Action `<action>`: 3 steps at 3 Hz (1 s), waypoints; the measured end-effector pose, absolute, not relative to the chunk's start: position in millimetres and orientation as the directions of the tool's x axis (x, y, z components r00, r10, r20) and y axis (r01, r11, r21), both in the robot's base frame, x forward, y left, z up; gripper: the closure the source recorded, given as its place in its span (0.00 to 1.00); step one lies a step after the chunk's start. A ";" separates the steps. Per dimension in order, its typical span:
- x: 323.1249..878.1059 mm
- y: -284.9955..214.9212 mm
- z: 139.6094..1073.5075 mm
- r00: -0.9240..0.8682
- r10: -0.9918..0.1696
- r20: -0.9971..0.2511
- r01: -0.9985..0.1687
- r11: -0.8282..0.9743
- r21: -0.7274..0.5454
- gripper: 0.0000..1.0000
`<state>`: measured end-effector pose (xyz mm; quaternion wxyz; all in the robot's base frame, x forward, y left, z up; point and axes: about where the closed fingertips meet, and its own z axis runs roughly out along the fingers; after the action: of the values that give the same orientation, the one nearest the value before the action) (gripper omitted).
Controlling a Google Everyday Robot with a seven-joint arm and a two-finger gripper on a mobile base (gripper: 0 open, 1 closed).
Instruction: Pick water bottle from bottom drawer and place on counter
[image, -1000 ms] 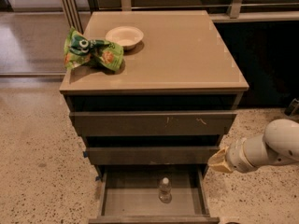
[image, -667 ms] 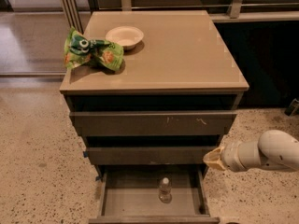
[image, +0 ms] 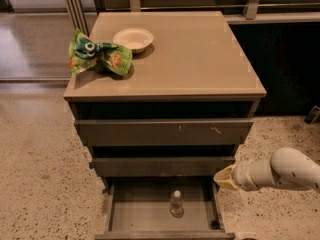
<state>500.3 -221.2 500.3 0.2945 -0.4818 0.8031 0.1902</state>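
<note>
In the open bottom drawer (image: 140, 211), the water bottle (image: 176, 203) stands upright mid-floor, while the gripper (image: 223, 178) hovers by the drawer's right side, apart from the bottle, its jaws' spread impossible to tell, below the tabletop (image: 200, 54).

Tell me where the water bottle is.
The water bottle stands low in view, mid-floor in the open bottom drawer; the gripper is beside the drawer's right edge.

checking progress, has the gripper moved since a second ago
Yes: the gripper has moved left and slightly down, closer to the right wall of the bottom drawer.
</note>
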 end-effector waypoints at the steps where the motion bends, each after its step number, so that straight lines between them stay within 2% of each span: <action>1: 495.9 -218.8 462.9 -0.354 -0.671 -0.651 -0.889 0.458 0.011 1.00; 3: 488.2 -195.0 326.2 -0.333 -0.602 -0.726 -0.896 0.441 0.045 1.00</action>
<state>488.2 -195.0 326.2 0.3249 -0.4774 0.7843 0.2265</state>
